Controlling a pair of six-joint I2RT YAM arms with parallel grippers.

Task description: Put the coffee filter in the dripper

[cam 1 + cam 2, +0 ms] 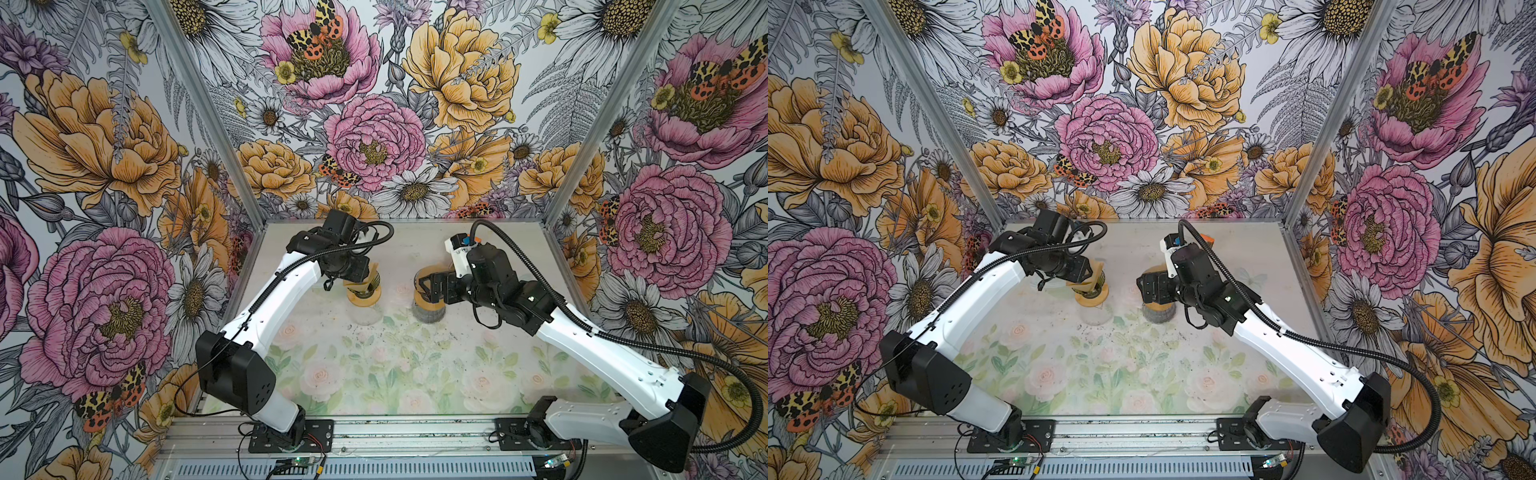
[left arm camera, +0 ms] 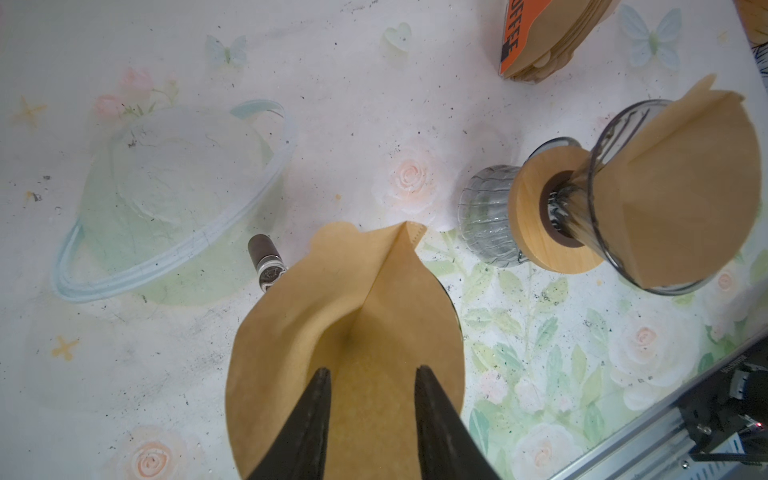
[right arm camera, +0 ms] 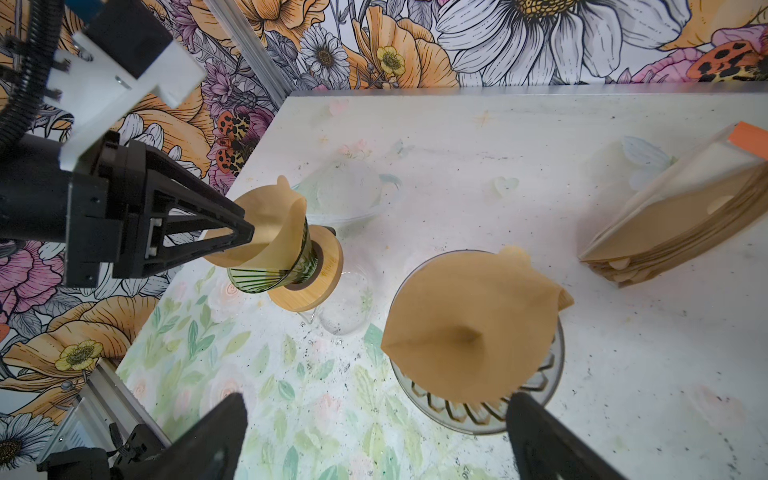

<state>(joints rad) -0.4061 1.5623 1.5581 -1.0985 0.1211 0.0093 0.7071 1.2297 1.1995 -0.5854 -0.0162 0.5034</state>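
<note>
A brown paper coffee filter (image 2: 345, 299) stands opened as a cone in the green glass dripper (image 3: 270, 274), which rests by its wooden collar (image 1: 365, 297) on a clear carafe. My left gripper (image 2: 372, 370) reaches down into that cone, its fingers a little apart and pinching nothing; it shows from the side in the right wrist view (image 3: 249, 230). In both top views the filter (image 1: 1096, 276) pokes out past the gripper. My right gripper (image 3: 378, 399) hangs wide open and empty beside a second, grey dripper (image 3: 540, 395) that also holds a filter (image 3: 469, 328).
The grey dripper's wooden collar (image 1: 430, 305) sits on a ribbed glass carafe (image 2: 486, 220). A pack of spare filters (image 3: 673, 220) with an orange label lies toward the back right. Dark specks dot the floral tabletop (image 1: 374, 365). Walls close in the sides and back.
</note>
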